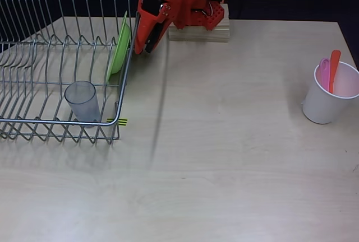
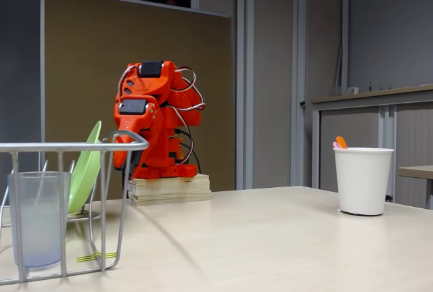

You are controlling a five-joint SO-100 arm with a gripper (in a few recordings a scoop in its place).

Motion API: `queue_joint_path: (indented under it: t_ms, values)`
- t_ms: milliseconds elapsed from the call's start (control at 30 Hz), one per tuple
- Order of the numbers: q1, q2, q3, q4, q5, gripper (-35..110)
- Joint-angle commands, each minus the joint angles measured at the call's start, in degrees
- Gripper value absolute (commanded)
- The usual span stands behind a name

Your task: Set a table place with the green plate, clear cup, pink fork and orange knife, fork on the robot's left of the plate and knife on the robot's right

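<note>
The green plate (image 1: pixel 119 46) (image 2: pixel 84 168) stands on edge in the wire dish rack (image 1: pixel 33 124), at its right end. The clear cup (image 1: pixel 82 101) (image 2: pixel 37 217) stands upright in the rack's front row. At the right, the pink fork (image 1: pixel 323 74) (image 2: pixel 335 144) and the orange knife (image 1: pixel 334 65) (image 2: pixel 342 142) stick up out of a white cup (image 1: pixel 325 99) (image 2: pixel 363 180). The robot (image 1: pixel 179 1) (image 2: pixel 152 113) stands on its wooden block. My gripper (image 1: pixel 143 45) (image 2: pixel 125 160) points down just right of the plate, apart from it, slightly open and holding nothing.
The rack's wire wall (image 2: pixel 74 147) stands between the gripper and the plate. The wooden block (image 1: pixel 199 31) sits at the table's back edge. Bare tabletop (image 1: pixel 224 158) stretches between the rack and the white cup. A yellow-black tape mark (image 1: pixel 118 121) lies by the rack's front corner.
</note>
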Motion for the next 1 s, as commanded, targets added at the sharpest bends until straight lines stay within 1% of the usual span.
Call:
queue_joint_path:
  t_ms: [0, 33, 67, 100, 133, 167, 200, 233, 333, 467, 500, 567, 600, 667, 767, 900, 933, 967]
  values:
    - [-8.3, -2.3, -0.3, -1.8, 1.1, 9]
    - [-13.0, -2.6, -0.3, -1.7, 3.1, 4]
    - [-18.5, -2.8, -0.3, -1.9, -0.3, 2]
    - [-24.5, -3.0, -0.3, -2.5, -7.3, 1]
    - [-29.3, -3.0, -0.3, -3.6, -11.2, 0]
    - [-31.7, -3.0, -0.3, -5.4, -7.8, 0]
    - [-34.0, -3.0, -0.3, -6.2, -6.9, 0]
    - [-35.9, -2.9, -0.3, -6.7, -8.4, 0]
    - [-40.9, -2.8, -0.3, -9.9, -4.2, 1]
    - [-41.7, -2.4, -1.3, -19.3, 0.4, 4]
    - [-41.7, -2.4, -1.7, -21.6, 3.8, 1]
    - [-41.9, -2.4, -2.8, -24.4, 10.8, 0]
    - [-42.3, -2.4, -4.4, -24.2, 16.0, 0]
    - [-42.5, -2.4, -8.3, -19.8, 25.2, 0]
    - [-39.4, -3.3, -15.6, -13.0, 26.5, 0]
    - [-33.5, -6.2, -26.0, 0.8, 33.7, 0]
    - [-31.6, -6.7, -27.5, 3.3, 36.1, 0]
    - [-29.4, -7.0, -28.0, 3.8, 39.6, 0]
